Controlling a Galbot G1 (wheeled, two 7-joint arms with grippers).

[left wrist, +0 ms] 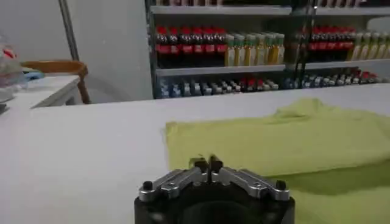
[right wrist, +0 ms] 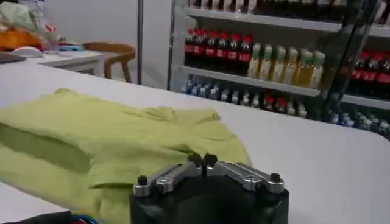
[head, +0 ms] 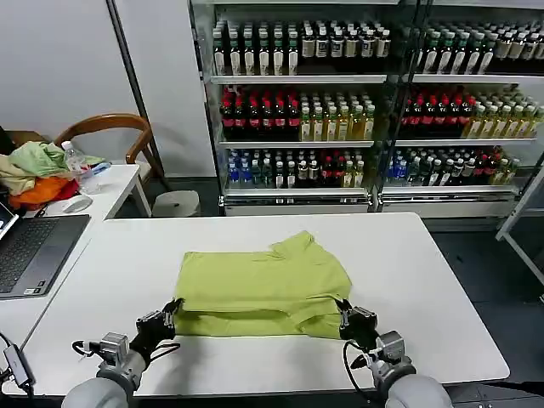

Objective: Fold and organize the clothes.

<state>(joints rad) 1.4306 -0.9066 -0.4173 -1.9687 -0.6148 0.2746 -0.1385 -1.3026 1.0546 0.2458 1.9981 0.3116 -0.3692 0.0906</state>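
Left gripper (head: 172, 311) is sitting at the lower left of the head view, fingers closed together on the near left corner of the lime T-shirt (head: 263, 289). Right gripper (head: 344, 311), lower right, is pinching the near right corner the same way. The T-shirt is lying partly folded at the centre of the white table (head: 425, 280), its near edge doubled over. Bare tabletop is showing on all 4 sides of it.
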